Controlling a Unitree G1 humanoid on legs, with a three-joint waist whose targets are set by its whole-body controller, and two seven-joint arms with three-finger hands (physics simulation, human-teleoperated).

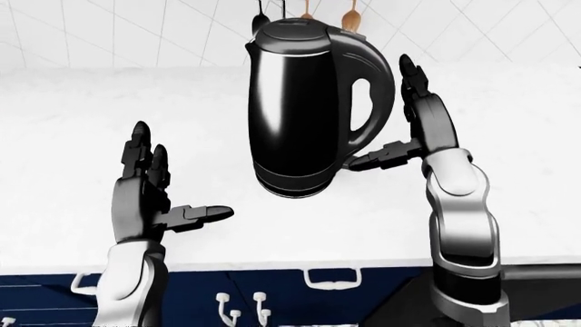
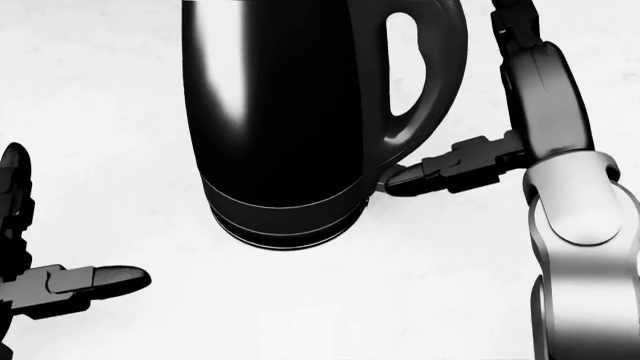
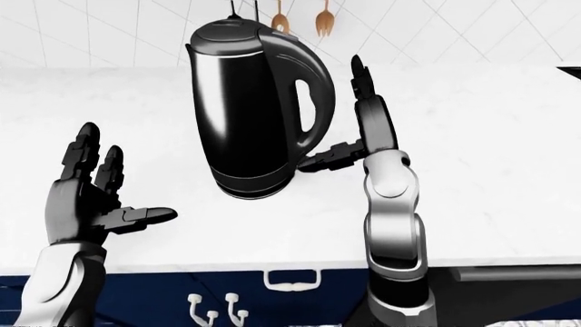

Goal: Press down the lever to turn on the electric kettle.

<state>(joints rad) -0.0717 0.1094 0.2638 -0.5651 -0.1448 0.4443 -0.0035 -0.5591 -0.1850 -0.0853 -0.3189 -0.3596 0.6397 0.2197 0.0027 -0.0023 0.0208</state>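
Glossy black electric kettle, rounded with loop handle, is in the air above the white counter just left of the spread right hand, whose thumb touches its base. Left hand spread, well apart.

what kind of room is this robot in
Most likely a kitchen, in a simulator's render. A black electric kettle is in the air above a white counter, wooden utensils hang against a tiled wall, and dark blue cabinet fronts with white handles run below the counter.
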